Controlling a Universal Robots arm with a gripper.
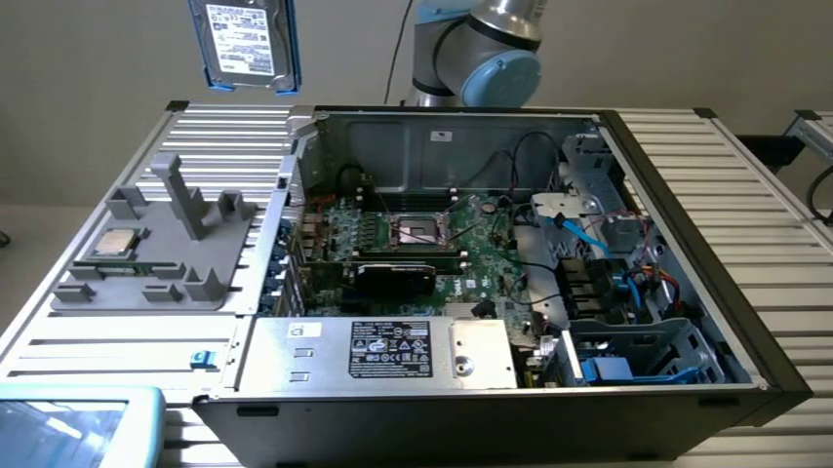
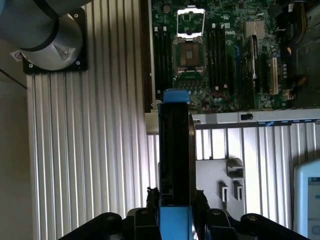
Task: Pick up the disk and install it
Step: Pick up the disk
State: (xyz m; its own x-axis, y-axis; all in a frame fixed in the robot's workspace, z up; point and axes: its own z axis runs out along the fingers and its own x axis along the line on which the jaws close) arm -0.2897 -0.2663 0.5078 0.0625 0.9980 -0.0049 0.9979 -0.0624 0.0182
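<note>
**Exterior view: disk held aloft beside the open case**

Shows the disk upright in the air at the exterior view's upper left, white label toward the camera, blue rails down both long edges. Touches nothing below. Hangs over the ribbed metal table, to the exterior view's left of the open computer case.

On the table under it: a grey fixture tray carrying a small square chip. Inside the case: the motherboard, a silver power supply with a black label, and a drive cage at the near right corner. Behind the case, the robot arm.

From the wrist view: the disk edge-on, pointing away from the camera toward the motherboard and its CPU socket. Gripper closed on the disk's near end, one black finger pressed to each flat side. Far blue end over the case's edge.
</note>
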